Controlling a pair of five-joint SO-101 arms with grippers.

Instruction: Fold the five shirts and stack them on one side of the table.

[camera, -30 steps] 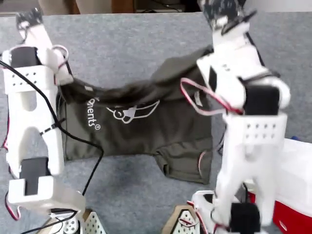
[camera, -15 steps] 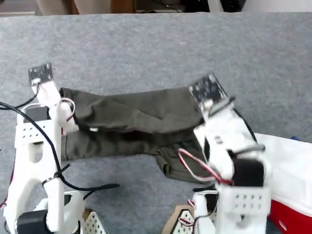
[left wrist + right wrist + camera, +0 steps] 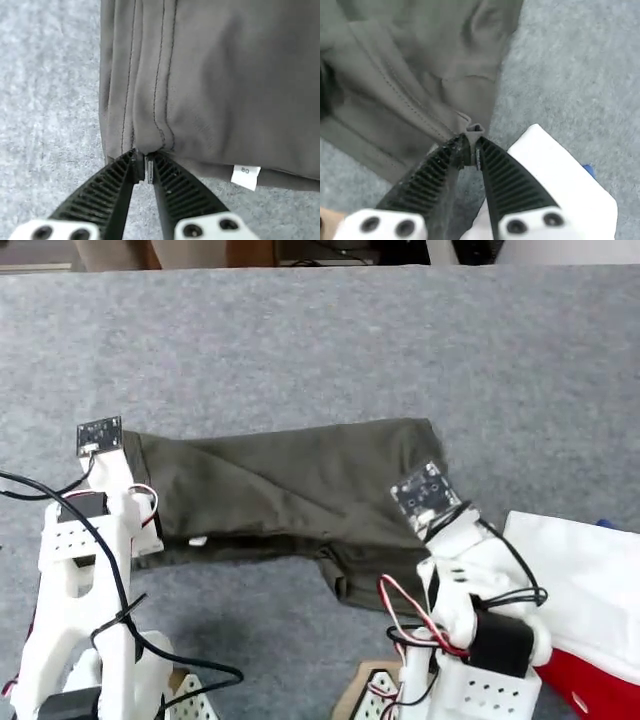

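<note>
A dark olive shirt (image 3: 285,490) lies folded over itself across the middle of the grey table (image 3: 300,340), with a sleeve (image 3: 365,575) sticking out toward the front. My left gripper (image 3: 145,169) is shut on the shirt's stitched hem (image 3: 150,120) at its left end; in the high view that arm (image 3: 95,530) stands at the left. My right gripper (image 3: 471,145) is shut on a pinched fold of the shirt (image 3: 420,75) at its right end, under the arm (image 3: 450,560) at the right.
A white garment (image 3: 585,580) lies at the right edge over something red (image 3: 590,690), and shows as a white garment (image 3: 555,175) beside my right gripper. A white tag (image 3: 244,176) hangs from the shirt's upper layer. Bare table lies behind the shirt.
Both arms have drawn the shirt's far edge toward the front and lowered it, folding it over itself. The printed front is now covered.
</note>
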